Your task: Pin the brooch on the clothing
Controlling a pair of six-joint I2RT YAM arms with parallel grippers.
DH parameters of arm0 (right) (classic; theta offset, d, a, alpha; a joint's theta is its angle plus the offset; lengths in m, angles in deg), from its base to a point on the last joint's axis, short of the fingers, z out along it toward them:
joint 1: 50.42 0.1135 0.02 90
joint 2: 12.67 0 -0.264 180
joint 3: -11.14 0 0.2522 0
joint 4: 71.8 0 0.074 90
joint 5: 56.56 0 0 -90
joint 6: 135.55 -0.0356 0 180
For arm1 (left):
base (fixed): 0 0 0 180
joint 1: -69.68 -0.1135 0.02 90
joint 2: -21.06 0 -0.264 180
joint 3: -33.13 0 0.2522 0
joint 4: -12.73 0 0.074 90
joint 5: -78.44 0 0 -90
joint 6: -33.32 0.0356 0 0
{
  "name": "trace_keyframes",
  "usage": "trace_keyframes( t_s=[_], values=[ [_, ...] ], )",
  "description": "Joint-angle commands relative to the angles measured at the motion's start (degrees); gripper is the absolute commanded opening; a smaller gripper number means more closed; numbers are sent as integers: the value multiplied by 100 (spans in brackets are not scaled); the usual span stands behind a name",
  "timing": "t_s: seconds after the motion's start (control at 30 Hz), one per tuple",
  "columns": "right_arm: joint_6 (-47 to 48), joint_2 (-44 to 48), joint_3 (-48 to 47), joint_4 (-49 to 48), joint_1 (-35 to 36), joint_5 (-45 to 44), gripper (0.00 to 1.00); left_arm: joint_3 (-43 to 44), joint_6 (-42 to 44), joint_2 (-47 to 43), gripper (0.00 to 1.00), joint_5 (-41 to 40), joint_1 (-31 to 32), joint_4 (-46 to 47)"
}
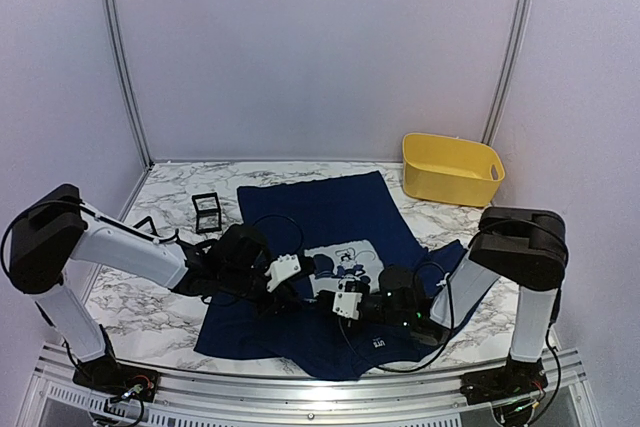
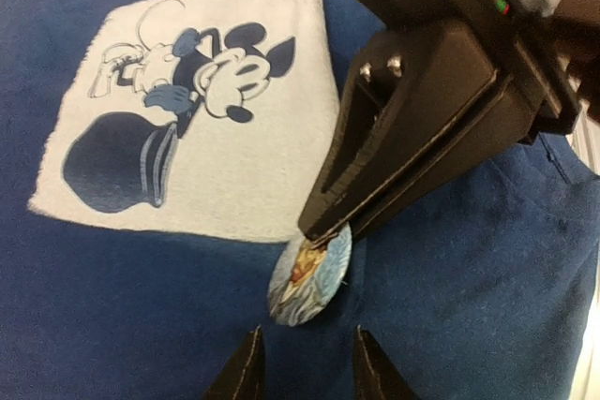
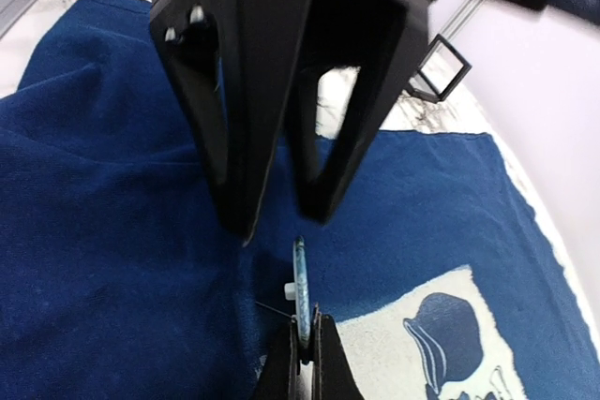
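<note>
The navy T-shirt point(image 1: 330, 212) lies flat, its pale mouse print point(image 2: 187, 110) on the chest. The brooch point(image 2: 309, 274) is a round blue badge with a painted face. My right gripper point(image 3: 302, 330) is shut on its edge and holds it upright just above the cloth below the print; a thin pin juts from its back. The brooch shows edge-on in the right wrist view point(image 3: 301, 274). My left gripper point(image 2: 305, 372) is open and empty, its fingers point(image 3: 234, 138) on either side of the brooch, not touching it. The two grippers meet over the shirt point(image 1: 318, 289).
A yellow bin point(image 1: 452, 169) stands at the back right. A small black stand point(image 1: 207, 212) sits on the marble table point(image 1: 150, 312) left of the shirt. The white neck label point(image 1: 378, 344) lies near the front edge.
</note>
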Motion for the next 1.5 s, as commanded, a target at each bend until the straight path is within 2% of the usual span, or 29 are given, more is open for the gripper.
trace_keyframes(
  t_s=[0.0, 0.13, 0.33, 0.47, 0.6, 0.93, 1.17, 1.47],
  values=[
    [-380, 66, -113, 233, -91, 557, 0, -179, 377, -406, 39, -127, -23, 100],
    [-556, 95, -181, 347, -224, 850, 0, -431, 786, -438, 44, -178, -23, 602],
    [-633, 68, -298, 439, -303, 1020, 0, -926, 1157, -235, 33, 52, -29, 1985],
    [-647, 51, -350, 503, -317, 1119, 0, -1329, 1291, -229, 31, 246, -30, 2705],
    [-689, 69, -295, 375, -329, 1199, 0, -1249, 1260, -17, 25, -125, -28, 2767],
    [-751, 109, -318, 406, -341, 1268, 0, -1110, 1373, 178, 21, 48, -23, 2792],
    [-737, 123, -334, 435, -348, 1334, 0, -1022, 1413, 245, 15, 133, -14, 2739],
    [-744, 159, -348, 435, -348, 1366, 0, -959, 1450, 299, 14, 98, -14, 2574]
  ],
)
